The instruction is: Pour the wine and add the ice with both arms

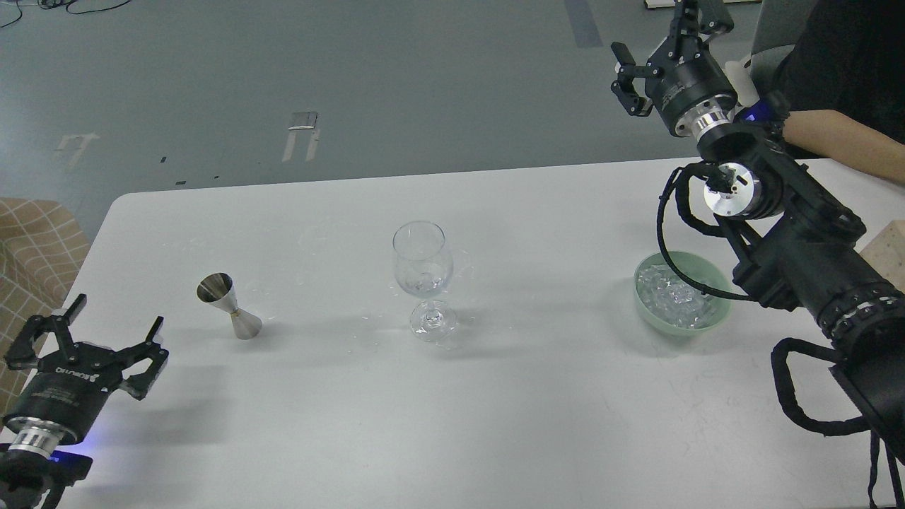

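Note:
A clear wine glass (pixel 423 272) stands upright in the middle of the white table (pixel 452 424), with a little clear content low in its bowl. A steel jigger (pixel 228 305) stands upright to its left. A pale green bowl (pixel 681 324) at the right holds several clear ice cubes (pixel 672 298). My left gripper (pixel 113 317) is open and empty at the table's left front edge, well apart from the jigger. My right gripper (pixel 661 39) is open and empty, raised high beyond the table's far right edge.
A person in black with a bare forearm (pixel 841 138) sits at the far right corner. A beige block (pixel 887 244) lies at the right edge. A checked cushion (pixel 32 240) is at the left, off the table.

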Available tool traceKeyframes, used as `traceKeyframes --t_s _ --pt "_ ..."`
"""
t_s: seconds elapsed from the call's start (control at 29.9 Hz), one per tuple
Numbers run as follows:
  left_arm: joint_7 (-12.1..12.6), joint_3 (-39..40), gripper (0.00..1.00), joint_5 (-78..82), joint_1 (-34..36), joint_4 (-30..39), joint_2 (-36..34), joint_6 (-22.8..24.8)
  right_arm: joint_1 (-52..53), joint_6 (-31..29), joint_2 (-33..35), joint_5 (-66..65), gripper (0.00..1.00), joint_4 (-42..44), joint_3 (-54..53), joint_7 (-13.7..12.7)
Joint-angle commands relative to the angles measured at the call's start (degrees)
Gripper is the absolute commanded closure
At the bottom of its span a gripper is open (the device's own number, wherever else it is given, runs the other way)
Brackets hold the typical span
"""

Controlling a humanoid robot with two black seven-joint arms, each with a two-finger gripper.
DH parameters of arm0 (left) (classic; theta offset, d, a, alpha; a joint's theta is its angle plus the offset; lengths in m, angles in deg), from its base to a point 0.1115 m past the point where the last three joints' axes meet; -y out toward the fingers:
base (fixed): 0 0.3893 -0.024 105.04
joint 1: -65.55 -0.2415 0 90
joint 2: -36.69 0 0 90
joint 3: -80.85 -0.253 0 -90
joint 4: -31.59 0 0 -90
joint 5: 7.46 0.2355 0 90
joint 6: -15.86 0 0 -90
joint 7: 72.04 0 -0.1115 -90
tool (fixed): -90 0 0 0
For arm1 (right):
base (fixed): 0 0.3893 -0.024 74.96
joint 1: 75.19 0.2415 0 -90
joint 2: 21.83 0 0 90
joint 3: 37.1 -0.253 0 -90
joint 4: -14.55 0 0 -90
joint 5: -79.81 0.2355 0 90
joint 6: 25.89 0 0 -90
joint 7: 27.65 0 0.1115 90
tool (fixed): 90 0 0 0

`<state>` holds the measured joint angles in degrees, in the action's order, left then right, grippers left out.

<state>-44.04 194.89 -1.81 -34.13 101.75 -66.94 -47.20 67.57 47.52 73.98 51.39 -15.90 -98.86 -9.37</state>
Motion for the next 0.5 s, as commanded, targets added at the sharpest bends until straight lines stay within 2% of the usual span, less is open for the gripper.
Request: traceKeyframes --t_s 0.0,0.13,0.17,0.23,0.33,0.47 --pt "-0.01 1.17 0.02 0.33 1.49 -2.48 -6.83 1.06 -0.64 -0.03 2.35 -0.58 0.00 -2.50 2.33 -0.09" --pt "-0.01 0.91 0.02 0.59 9.74 -6.60 -14.75 1.06 -0.73 0.24 7.79 -3.56 0.00 -7.24 11.20 0.00" --pt "-0.01 0.91 0.02 0.59 9.76 -6.62 -14.77 1.06 -0.73 0.24 7.81 -3.57 0.00 -7.25 11.22 0.00" --pt "-0.01 0.48 0.02 2.16 15.62 -9.42 -18.61 1.06 -0.90 0.59 11.92 -6.46 0.00 -11.10 14.46 0.00" --pt "-0.01 -0.75 0.02 10.49 23.35 -13.28 -20.04 1.06 -1.61 1.38 17.45 -11.29 0.00 -15.93 18.33 0.00" --pt "-0.01 -5.40 0.02 19.65 30.32 -14.35 -19.95 1.06 -2.92 2.34 24.05 -15.78 0.00 -22.88 21.41 0.00"
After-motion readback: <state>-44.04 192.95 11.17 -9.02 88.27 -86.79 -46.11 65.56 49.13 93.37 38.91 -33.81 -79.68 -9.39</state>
